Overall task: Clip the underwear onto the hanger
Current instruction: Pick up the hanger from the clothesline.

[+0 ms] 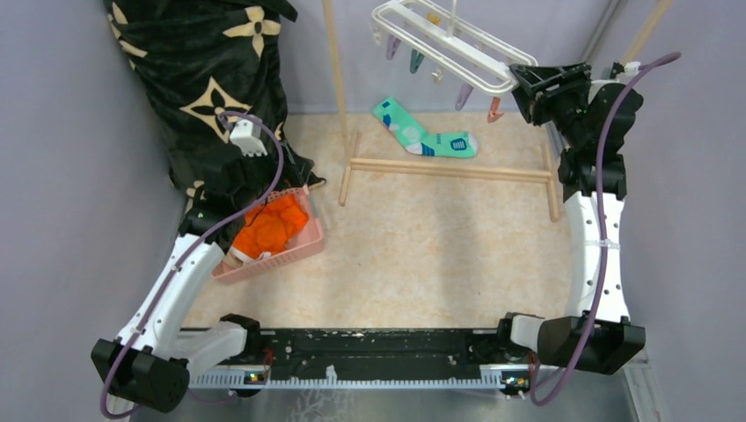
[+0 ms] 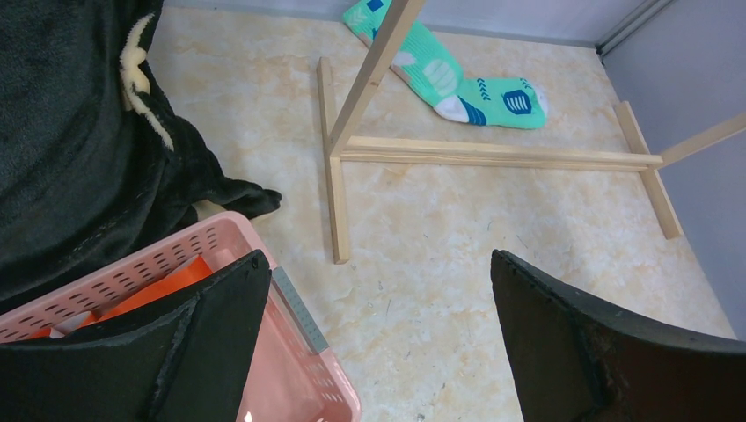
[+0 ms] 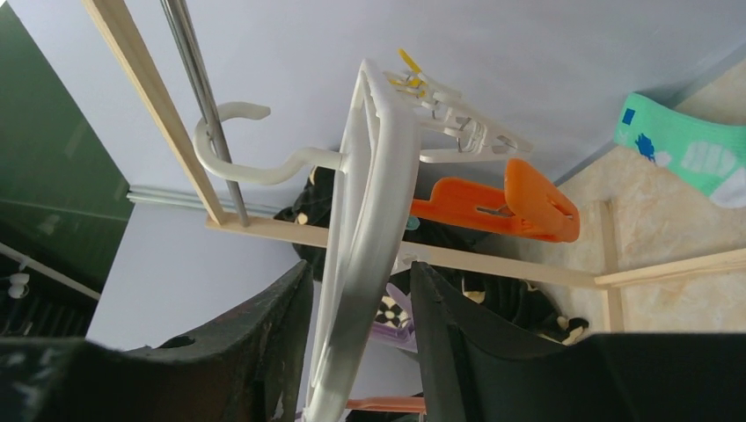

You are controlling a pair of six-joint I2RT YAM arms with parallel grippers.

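Top view: the underwear (image 1: 274,224) lies in the pink basket (image 1: 295,253), well apart from the hanger (image 1: 440,40); left wrist view: the left gripper (image 2: 378,264) hangs over the basket with jaws wide, so pickup appears to be pending; right wrist view: the right gripper (image 3: 356,272) has jaws narrow astride the hanger rim, a firm clamp cannot be told, and the next move likely calls for steadying the frame.

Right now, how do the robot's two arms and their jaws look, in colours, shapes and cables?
The left arm and the right arm each have curved white links between black joints and bases. A thin purple cable loops along each arm. A small white block sits at the left wrist. The jaws are broad, black, tapering plates with a rough matte surface.
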